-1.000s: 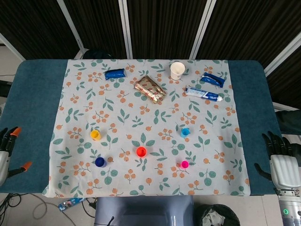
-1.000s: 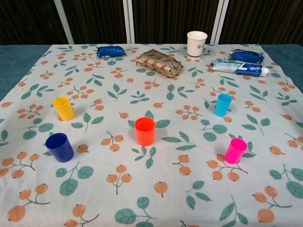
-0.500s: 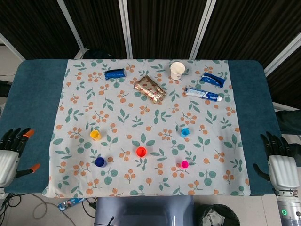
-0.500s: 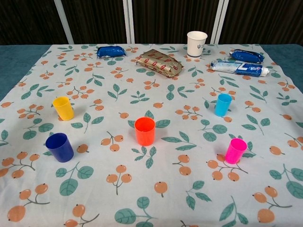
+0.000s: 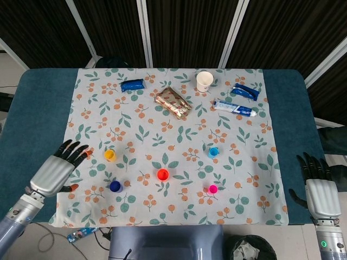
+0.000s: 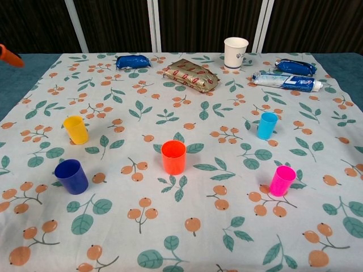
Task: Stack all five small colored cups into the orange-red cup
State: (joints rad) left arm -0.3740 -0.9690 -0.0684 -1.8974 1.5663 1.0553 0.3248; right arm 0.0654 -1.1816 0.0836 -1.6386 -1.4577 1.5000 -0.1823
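While nothing is stacked yet, your left hand (image 5: 56, 171) hovers empty with fingers spread, left of the yellow cup (image 5: 110, 155), likely lined up to take it first. Your right hand (image 5: 320, 190) waits empty and spread, far right of the orange-red cup (image 5: 162, 174), which stands upright with blue (image 5: 115, 186), pink (image 5: 213, 188) and cyan (image 5: 213, 152) around it. The chest view shows only one orange fingertip (image 6: 10, 55); the head view shows both hands whole.

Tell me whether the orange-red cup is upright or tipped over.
Upright. The orange-red cup stands on its base with its open rim facing up, and the chest view shows nothing stacked inside.
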